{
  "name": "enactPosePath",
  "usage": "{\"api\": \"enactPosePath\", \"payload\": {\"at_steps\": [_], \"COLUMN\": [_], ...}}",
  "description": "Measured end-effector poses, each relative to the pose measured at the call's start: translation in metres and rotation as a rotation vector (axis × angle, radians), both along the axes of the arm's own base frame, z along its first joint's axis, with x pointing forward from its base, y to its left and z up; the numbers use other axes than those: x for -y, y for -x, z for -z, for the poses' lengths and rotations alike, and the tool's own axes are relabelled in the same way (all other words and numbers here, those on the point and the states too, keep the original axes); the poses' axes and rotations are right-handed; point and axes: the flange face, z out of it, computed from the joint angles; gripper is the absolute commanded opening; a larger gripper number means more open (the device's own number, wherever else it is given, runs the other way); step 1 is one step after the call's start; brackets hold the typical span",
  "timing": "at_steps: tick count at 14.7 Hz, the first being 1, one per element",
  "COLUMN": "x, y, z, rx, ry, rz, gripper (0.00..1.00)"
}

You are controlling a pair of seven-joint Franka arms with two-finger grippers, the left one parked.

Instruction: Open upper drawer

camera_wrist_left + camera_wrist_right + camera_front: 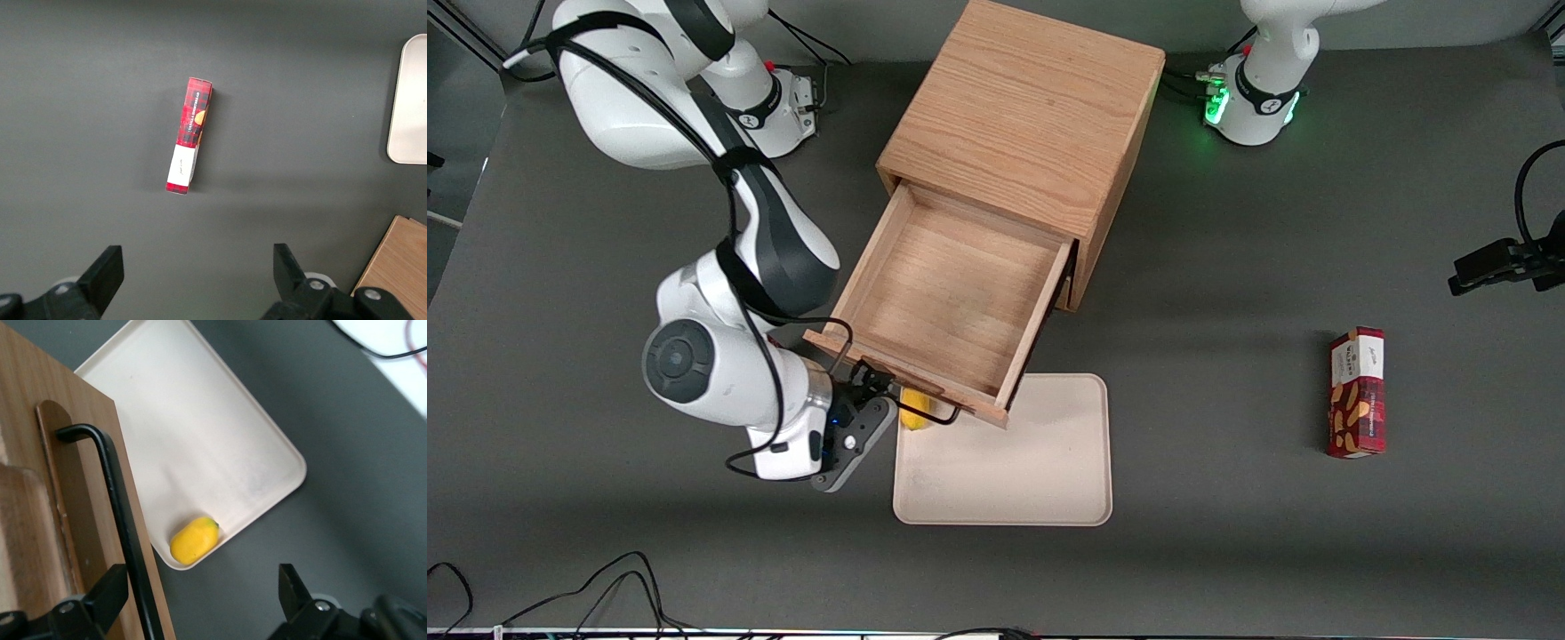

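My gripper (864, 384) sits low in the front view's frame, my fingers (107, 593) spread apart with the black wire handle (117, 493) passing between them, close to one finger. The upper drawer (951, 293) fills mid-frame, pulled well out of the oak cabinet (1032, 116), its front overhanging a cream tray (1032, 480) on the worktop (1227, 551). A yellow fruit (914, 416) lies in the tray's corner. A red box (1357, 391) lies toward the parked arm's end.

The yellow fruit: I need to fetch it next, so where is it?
In the front view the yellow fruit lies in a corner of the beige tray, just under the open upper drawer front, beside the claw.
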Motion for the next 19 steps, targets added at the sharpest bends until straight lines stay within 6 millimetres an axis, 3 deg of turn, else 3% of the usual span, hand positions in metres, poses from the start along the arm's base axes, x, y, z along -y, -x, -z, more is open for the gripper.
{"api": "enactPosePath", "payload": {"at_steps": [5,9,14,19], "x": [0.017,0.046,0.111,0.224], "y": [0.032,0.060,0.106,0.149], "z": [-0.074,-0.111,-0.143,-0.159], "rx": [-0.059,-0.136,-0.172,-0.207], "ry": [0.045,0.101,0.164,0.204], "rz": [0.002,0.092,0.251,0.496], "gripper": [1.00,1.00,1.00,1.00]}}
